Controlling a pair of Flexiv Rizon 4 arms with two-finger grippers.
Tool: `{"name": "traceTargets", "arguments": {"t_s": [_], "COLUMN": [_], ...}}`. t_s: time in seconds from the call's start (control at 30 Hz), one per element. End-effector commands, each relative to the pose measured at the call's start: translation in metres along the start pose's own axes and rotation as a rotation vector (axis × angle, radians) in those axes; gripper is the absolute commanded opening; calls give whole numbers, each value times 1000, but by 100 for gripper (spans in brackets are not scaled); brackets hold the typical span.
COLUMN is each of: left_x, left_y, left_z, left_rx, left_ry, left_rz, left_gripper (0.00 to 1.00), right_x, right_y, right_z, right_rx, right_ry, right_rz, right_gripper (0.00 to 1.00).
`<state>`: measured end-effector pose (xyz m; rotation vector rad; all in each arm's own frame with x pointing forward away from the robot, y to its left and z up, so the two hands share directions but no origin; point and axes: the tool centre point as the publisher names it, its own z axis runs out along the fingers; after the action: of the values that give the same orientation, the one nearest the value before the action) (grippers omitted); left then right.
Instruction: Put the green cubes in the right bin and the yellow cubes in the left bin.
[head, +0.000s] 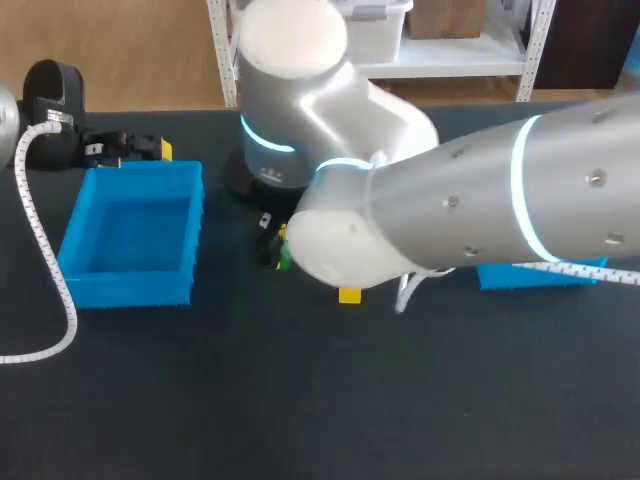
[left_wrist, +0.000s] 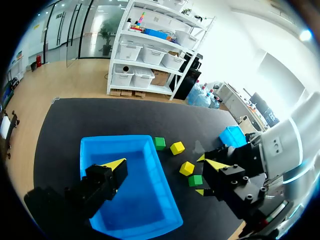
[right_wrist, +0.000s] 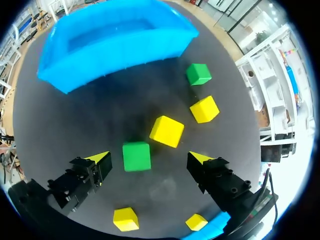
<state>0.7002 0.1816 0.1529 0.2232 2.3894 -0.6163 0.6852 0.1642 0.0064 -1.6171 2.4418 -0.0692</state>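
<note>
Bright, even indoor light.
Glare whitens the right arm (head: 480, 200); the green cube (right_wrist: 136, 156) casts only a faint, soft shadow on the dark table (right_wrist: 100, 115).

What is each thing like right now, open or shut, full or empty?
Left bin: empty.
Right bin: inside hidden.
Left tool: open, holding nothing.
Right tool: open, holding nothing.
Green cubes: loose on the table.
Yellow cubes: loose on the table.

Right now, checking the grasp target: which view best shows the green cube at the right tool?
The right wrist view: the green cube lies whole between the right tool's open fingers, untouched. The left wrist view shows it small beside that tool; in the head view the right arm mostly hides it.
</note>
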Motion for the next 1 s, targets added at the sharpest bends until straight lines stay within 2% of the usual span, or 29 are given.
{"name": "traceTargets", "arguments": {"t_s": [0.03, 0.4, 0.43, 0.5, 0.57, 0.8, 1.0], "left_x": [2, 2, 2, 2, 2, 2, 2], "left_y": [2, 2, 2, 2, 2, 2, 2], "left_z": [0, 0, 0, 0, 0, 0, 0], "left_rx": [12, 12, 12, 12, 12, 12, 12], "left_ry": [-7, -7, -7, -7, -7, -7, -7], "left_rz": [2, 2, 2, 2, 2, 2, 2], "left_gripper": [100, 100, 100, 100, 100, 100, 100], "right_x": [-4, 0, 1, 2, 2, 4, 9], "right_y": [-1, 3, 2, 2, 1, -1, -19], "right_z": [11, 23, 24, 25, 26, 25, 10], "right_rx": [0, -16, -17, -19, -19, -17, 14], "right_ry": [14, 31, 33, 36, 38, 38, 19], "right_rz": [13, 16, 16, 19, 20, 27, 53], "right_gripper": [100, 100, 96, 40, 0, 0, 0]}}
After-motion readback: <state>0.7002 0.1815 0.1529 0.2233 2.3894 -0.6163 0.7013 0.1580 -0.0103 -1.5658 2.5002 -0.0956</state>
